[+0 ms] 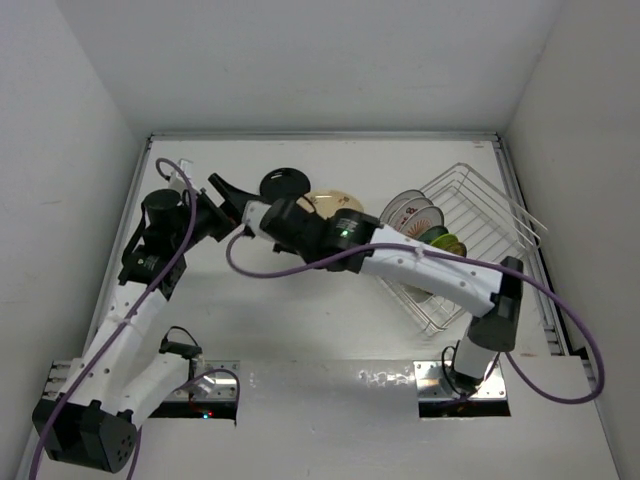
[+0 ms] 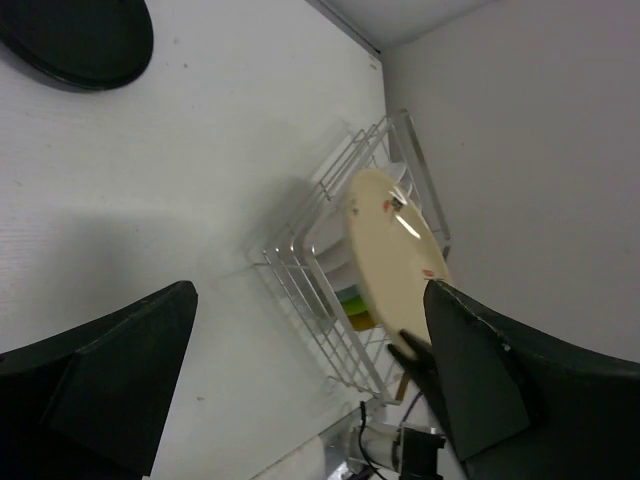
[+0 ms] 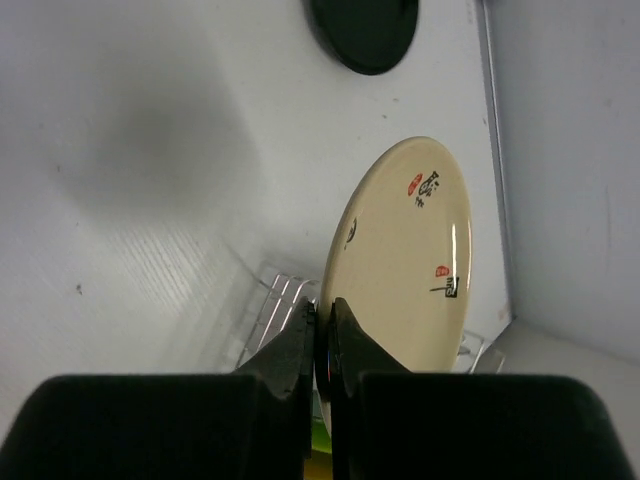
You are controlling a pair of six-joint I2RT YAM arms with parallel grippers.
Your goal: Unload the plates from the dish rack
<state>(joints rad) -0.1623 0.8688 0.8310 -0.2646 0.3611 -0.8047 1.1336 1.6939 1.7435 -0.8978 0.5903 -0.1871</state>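
1. Transport is the step in hand, we think: the right tool pinches the rim of the beige plate, on edge above the surface, left of the dish rack.
2. The left tool stands wide, holding nothing.
3. Next, we would hand it over to the left tool.
4. The right arm hides part of the rack; we cannot count the plates inside.
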